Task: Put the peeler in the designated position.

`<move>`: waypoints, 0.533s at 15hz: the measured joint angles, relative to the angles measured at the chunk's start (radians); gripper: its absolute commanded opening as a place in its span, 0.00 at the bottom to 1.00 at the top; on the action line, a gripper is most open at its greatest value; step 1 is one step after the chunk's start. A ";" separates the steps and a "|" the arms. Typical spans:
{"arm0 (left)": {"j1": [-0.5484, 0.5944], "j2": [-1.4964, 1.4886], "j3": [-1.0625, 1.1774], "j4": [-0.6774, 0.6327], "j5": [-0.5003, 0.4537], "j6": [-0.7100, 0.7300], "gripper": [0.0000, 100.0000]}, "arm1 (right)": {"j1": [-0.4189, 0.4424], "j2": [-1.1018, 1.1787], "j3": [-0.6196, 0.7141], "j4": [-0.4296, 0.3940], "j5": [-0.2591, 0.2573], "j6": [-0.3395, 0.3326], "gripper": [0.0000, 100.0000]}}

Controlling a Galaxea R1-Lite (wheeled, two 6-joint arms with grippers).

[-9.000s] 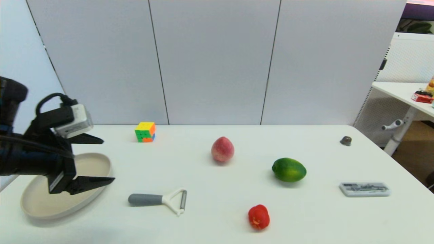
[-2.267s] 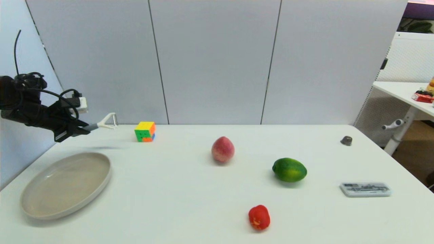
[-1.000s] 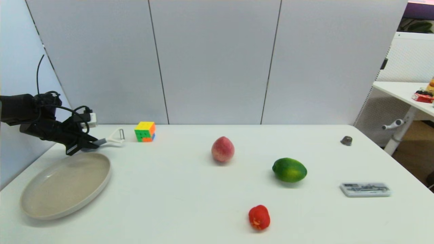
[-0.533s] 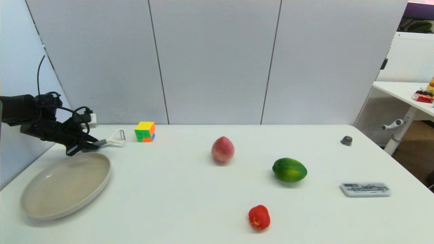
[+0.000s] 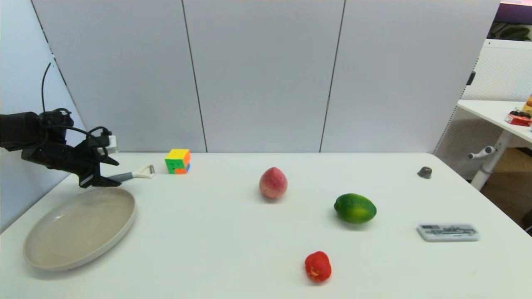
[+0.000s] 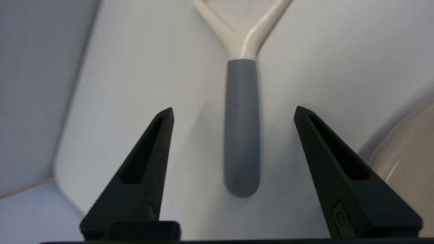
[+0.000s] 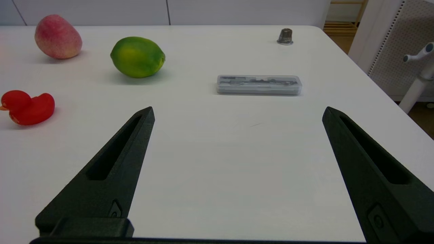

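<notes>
While the left gripper (image 6: 234, 112) fingers stand spread, the peeler (image 6: 242, 125) lies free, its blade cut off.

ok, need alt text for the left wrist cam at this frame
The left gripper is open, its two black fingers straddling but not touching the grey handle of the peeler, which lies on the white table with its white forked head pointing away from the camera. The rim of a beige plate shows just beside one finger.

The right gripper (image 7: 237, 113) hovers spread wide above the table (image 7: 220, 162), a clear case (image 7: 259, 84) beyond its fingertips.
</notes>
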 measured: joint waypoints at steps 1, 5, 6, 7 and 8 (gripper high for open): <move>0.003 -0.016 -0.002 -0.003 0.000 -0.009 1.00 | 0.001 0.000 0.000 0.000 0.000 0.000 1.00; 0.015 -0.107 -0.003 -0.044 -0.002 -0.027 1.00 | 0.000 0.000 0.000 0.000 0.000 0.000 1.00; 0.015 -0.141 -0.001 -0.042 -0.004 -0.028 1.00 | 0.000 0.000 0.000 0.000 0.000 0.000 1.00; 0.015 -0.184 0.008 -0.035 -0.006 -0.031 1.00 | 0.000 0.000 0.000 0.000 0.000 0.000 1.00; 0.015 -0.240 0.028 -0.020 -0.006 -0.043 1.00 | 0.001 0.000 0.000 0.000 0.000 0.000 1.00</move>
